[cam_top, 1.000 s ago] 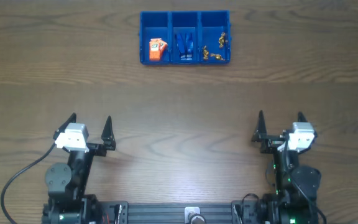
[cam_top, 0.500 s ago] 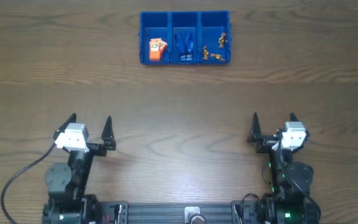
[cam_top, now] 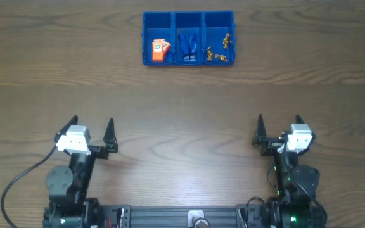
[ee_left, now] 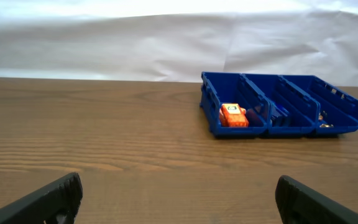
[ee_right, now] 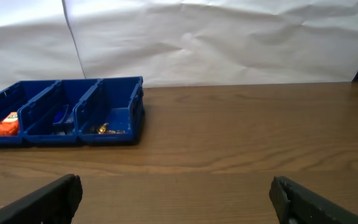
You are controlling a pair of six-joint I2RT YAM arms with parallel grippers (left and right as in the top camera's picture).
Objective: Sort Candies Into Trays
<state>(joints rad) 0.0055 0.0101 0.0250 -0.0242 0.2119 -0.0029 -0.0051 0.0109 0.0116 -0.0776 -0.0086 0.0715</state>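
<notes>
A blue tray [cam_top: 189,17] with three compartments sits at the far middle of the wooden table. An orange candy [cam_top: 161,50] lies in its left compartment, blue candies [cam_top: 187,45] in the middle one, gold candies [cam_top: 220,49] in the right one. The left wrist view shows the tray [ee_left: 253,87] and the orange candy [ee_left: 232,115]; the right wrist view shows the tray [ee_right: 120,115] and the gold candies [ee_right: 103,129]. My left gripper [cam_top: 92,126] is open near the front left, holding nothing. My right gripper [cam_top: 278,126] is open near the front right, holding nothing.
A white backdrop [ee_left: 104,43] hangs behind the table's far edge. Bare wood [cam_top: 182,107] stretches between the grippers and the tray. A black cable [cam_top: 18,183] loops beside the left arm's base.
The right gripper shifted slightly to the left a second ago and has stayed still since. The left arm and the candies have not moved.
</notes>
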